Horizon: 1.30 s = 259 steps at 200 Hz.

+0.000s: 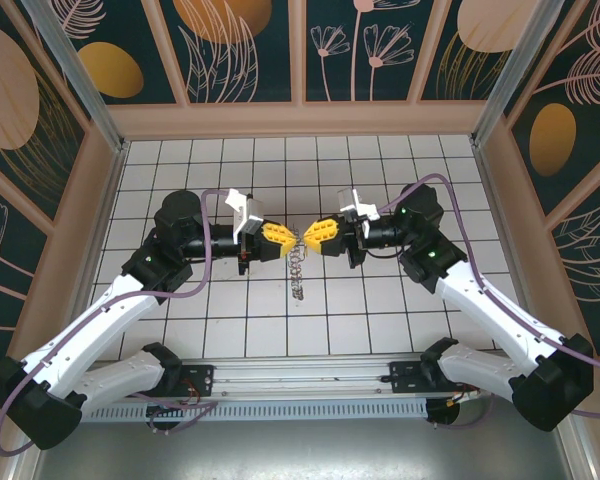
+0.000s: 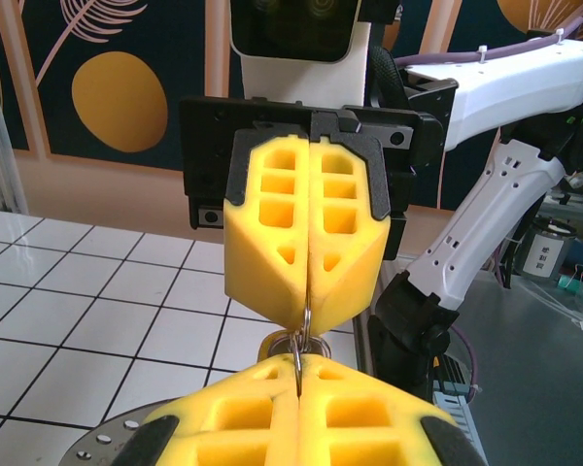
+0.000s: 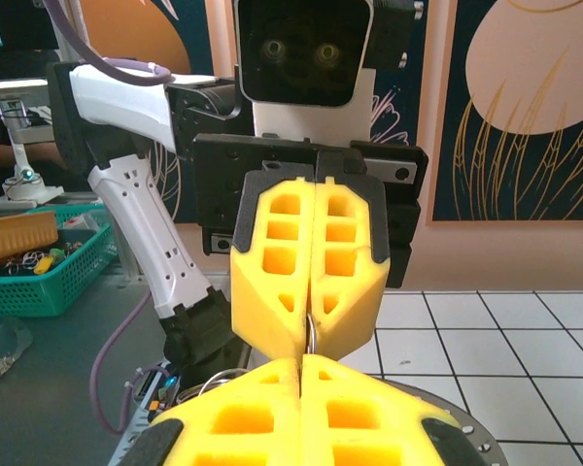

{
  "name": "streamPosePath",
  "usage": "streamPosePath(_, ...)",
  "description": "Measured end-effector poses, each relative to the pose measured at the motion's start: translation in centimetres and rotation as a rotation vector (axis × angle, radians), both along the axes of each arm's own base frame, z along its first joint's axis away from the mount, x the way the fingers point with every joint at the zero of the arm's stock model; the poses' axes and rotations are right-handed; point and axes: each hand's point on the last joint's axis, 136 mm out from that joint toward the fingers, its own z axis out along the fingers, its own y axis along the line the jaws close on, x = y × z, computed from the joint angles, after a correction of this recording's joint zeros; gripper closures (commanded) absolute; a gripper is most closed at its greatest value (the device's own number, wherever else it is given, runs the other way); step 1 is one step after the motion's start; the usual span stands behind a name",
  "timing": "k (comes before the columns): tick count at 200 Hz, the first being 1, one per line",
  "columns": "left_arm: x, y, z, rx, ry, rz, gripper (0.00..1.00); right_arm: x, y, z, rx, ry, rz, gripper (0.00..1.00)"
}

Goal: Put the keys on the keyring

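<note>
Both claws met tip to tip above the middle of the desk (image 1: 180, 330), the left claw (image 1: 283, 240) and the right claw (image 1: 310, 238) each with its yellow fingers pressed together. Each pinched its own thin piece of wire at the keyring (image 1: 298, 270), whose silvery coil hung from between them down toward the tiles. From the left wrist one wire (image 2: 301, 335) ran out of the seam of the right claw (image 2: 306, 311) and another out of the left claw's own tips (image 2: 298, 374); the right wrist view showed the same pinch from the other side. Of the keys, no yellow tag could be made out, so whether they were threaded on could not be told. By the look of it, the work sat mid-threading, with the release yet to come.
</note>
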Motion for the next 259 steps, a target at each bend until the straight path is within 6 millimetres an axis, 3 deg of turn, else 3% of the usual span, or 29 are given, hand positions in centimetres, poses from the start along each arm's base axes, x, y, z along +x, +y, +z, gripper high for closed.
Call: streamPosePath(259,0.07,-0.27,-0.52,0.01,0.016,-0.016,1.0,-0.01,-0.52,0.31,0.024,0.02,0.005,1.0)
